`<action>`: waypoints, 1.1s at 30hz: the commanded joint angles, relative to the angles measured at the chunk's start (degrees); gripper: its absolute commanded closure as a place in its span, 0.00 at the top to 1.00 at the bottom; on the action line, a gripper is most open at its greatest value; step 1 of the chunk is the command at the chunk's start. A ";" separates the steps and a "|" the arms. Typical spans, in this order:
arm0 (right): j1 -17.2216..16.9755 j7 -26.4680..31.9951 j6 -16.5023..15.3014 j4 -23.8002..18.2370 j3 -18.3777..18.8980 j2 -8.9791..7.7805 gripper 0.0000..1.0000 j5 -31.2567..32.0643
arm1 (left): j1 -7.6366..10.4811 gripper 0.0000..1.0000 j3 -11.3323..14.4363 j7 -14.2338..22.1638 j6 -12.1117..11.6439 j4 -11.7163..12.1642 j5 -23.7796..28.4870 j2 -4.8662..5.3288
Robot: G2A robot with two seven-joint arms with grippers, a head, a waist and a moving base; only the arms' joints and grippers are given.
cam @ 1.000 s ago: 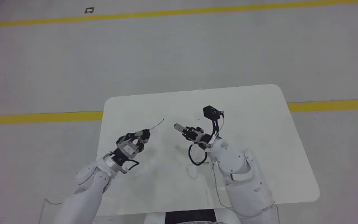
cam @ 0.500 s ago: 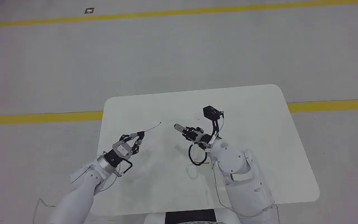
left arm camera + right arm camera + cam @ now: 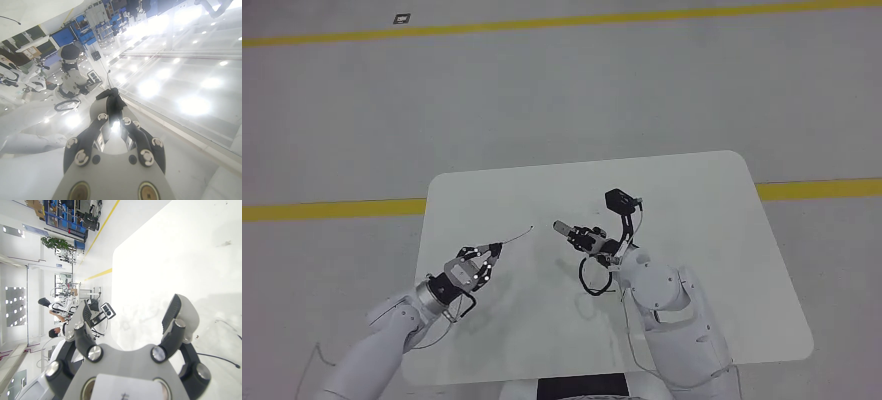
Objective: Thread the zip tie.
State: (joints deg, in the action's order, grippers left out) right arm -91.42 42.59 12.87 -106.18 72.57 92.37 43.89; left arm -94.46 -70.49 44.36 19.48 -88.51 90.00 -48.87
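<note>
Zip tie (image 3: 514,236) hanging unthreaded
Left gripper (image 3: 485,252) is pinching one end; right gripper (image 3: 130,300) is gaping wide, empty, beyond the free tip

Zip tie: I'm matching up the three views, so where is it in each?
Top view: the zip tie juts from the shut left tool over the white table.
Left wrist view: zip tie sticks out past that tool's tips.
Right wrist view: zip tie beside the open right tool.
Landmark: the table, in top and right wrist views.
</note>
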 commanded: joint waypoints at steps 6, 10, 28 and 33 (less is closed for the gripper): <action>0.00 0.00 0.00 0.00 0.00 0.00 1.00 0.00 | 1.29 0.00 1.17 -0.04 0.00 1.12 -0.05 1.06; 0.00 0.00 0.00 0.00 0.00 0.00 1.00 0.00 | 1.29 0.00 1.17 -0.04 0.00 1.12 -0.05 1.06; 9.99 7.82 -32.35 12.86 1.28 -3.13 1.00 -21.33 | 1.29 0.00 1.17 -0.04 0.00 1.12 -0.05 1.06; 9.99 7.82 -32.35 12.86 1.28 -3.13 1.00 -21.33 | 1.29 0.00 1.17 -0.04 0.00 1.12 -0.05 1.06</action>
State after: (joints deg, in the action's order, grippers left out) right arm -81.44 50.41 -19.48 -93.32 73.85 89.24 22.56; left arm -93.18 -69.32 44.33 19.48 -87.38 89.95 -47.81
